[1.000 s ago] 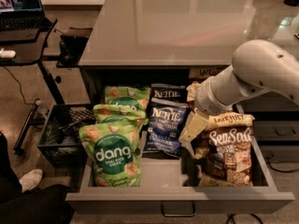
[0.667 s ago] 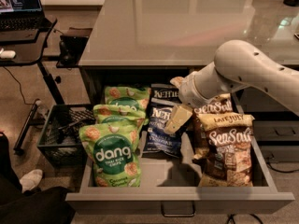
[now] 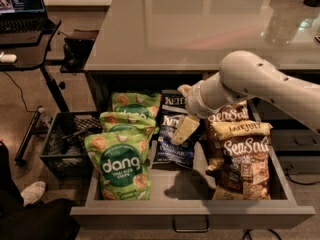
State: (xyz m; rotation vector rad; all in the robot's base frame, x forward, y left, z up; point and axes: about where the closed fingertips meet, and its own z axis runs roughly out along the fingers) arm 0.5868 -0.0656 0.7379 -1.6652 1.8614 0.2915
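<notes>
In the camera view, your hand hangs inside the open drawer, just above centre of the frame. It is on the end of the white arm, which reaches in from the right edge. The hand is released, not clenched. Its pale tip lies across the upper part of the dark blue Kettle bag, which stands in the middle row of the drawer with a second Kettle bag behind it. Whether the hand touches the bag or only hovers in front of it is not clear.

The step in hand looks like the approach to that blue bag. Nothing is lifted, and every bag stands in its row.

The neighbours are close. Three green Dang bags fill the left of the drawer, right beside the blue one. Two Sea Salt bags stand at the right, under the arm's wrist.

A move from this pose calls for a straight, narrow path onto the top edge of the blue bag. Keep the wrist off the Sea Salt bags, and mind the table edge directly above the back of the drawer. A black crate sits on the floor at the left, well apart.
</notes>
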